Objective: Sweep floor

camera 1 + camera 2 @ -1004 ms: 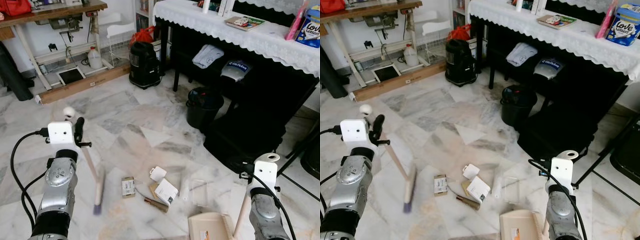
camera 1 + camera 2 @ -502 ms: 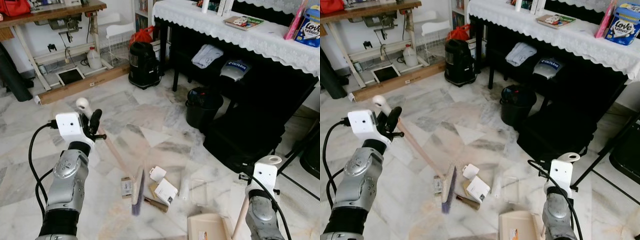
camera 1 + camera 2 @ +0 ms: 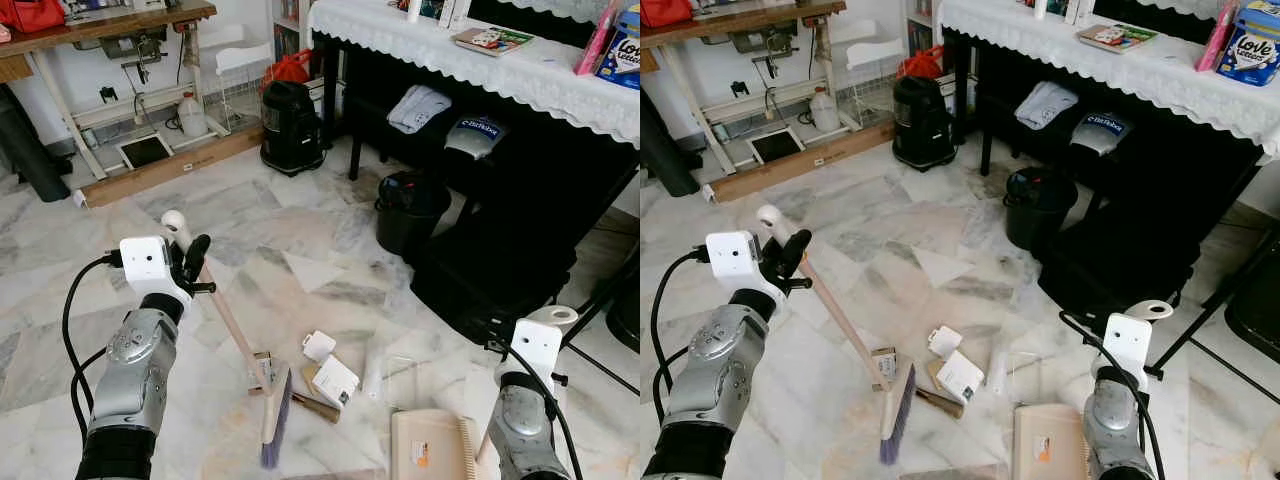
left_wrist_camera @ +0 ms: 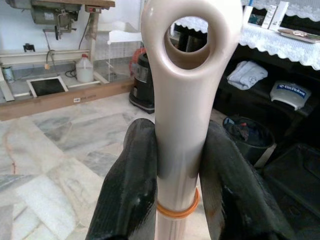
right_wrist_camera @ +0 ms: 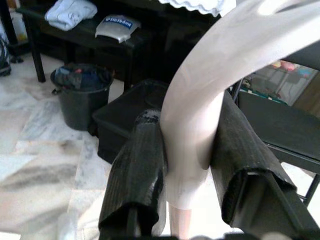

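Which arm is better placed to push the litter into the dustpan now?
Left. Its end effector holds the broom, whose bristles sit beside the litter; the right end effector only steadies the dustpan.

- The broom [image 3: 240,335] is a beige stick with a ring-shaped end, slanting down from the left gripper [image 4: 175,165], whose black fingers [image 4: 132,190] clamp its upper handle.
- Its brush head [image 3: 896,412], pale-backed with purple bristles, sits on the marble floor [image 3: 290,225], just beside the litter.
- The litter [image 3: 330,375]: small cartons, white cards, a brown stick and clear plastic, scattered together.
- The beige dustpan [image 3: 430,447] lies flat near the litter, its handle [image 5: 192,130] pinched in the right gripper [image 5: 190,165].
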Controlling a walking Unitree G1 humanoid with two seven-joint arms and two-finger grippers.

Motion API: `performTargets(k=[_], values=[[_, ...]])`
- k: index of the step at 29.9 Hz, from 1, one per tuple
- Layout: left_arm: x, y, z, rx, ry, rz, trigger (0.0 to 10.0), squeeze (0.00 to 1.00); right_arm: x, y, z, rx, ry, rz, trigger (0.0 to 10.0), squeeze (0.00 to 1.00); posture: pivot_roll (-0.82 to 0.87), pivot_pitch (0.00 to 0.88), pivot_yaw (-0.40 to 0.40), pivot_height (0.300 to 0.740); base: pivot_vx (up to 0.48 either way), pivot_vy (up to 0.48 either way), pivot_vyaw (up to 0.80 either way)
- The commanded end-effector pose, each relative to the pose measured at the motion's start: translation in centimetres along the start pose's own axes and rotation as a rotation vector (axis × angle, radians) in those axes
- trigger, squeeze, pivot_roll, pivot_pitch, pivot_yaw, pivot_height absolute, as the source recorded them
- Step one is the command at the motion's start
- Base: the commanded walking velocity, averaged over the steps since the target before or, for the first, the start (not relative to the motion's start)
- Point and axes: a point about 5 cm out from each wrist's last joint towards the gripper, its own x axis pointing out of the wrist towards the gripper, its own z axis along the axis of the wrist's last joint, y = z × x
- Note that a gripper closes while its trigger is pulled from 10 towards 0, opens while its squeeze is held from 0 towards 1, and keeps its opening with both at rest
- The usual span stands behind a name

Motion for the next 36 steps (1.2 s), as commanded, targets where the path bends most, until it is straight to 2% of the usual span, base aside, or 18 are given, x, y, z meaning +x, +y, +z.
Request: performTargets(k=[1, 4, 12, 23, 36], values=[[0.1, -0.4, 1.5, 0.020, -0.061, -0.029, 10.0, 0.00, 0.4, 0.5, 1.0, 0.042, -0.035, 0.002, 10.0, 0.00, -0.03, 0.000, -0.005, 0.740, 0.000, 0.000, 0.00], [0.1, -0.6, 1.2, 0.018, -0.051, -0.032, 10.0, 0.00, 0.2, 1.4, 0.7, 0.064, -0.010, 0.036, 10.0, 0.00, -0.03, 0.000, -0.005, 0.740, 0.000, 0.000, 0.00], [0.0, -0.7, 0.5, 0.018, -0.034, -0.026, 10.0, 0.00, -0.6, 2.2, -0.3, 0.079, 0.036, 0.062, 10.0, 0.00, -0.01, 0.000, -0.015, 0.740, 0.000, 0.000, 0.00], [-0.1, -0.9, -0.2, 0.014, -0.009, -0.026, 10.0, 0.00, -1.0, 1.7, -1.4, 0.046, 0.072, 0.058, 10.0, 0.00, 0.00, 0.000, -0.017, 0.740, 0.000, 0.000, 0.00], [-0.3, -0.9, -1.3, 0.048, 0.040, -0.047, 10.0, 0.00, -1.2, 1.7, -1.8, 0.032, 0.095, 0.052, 10.0, 0.00, 0.00, 0.000, -0.013, 0.740, 0.000, 0.000, 0.00]])
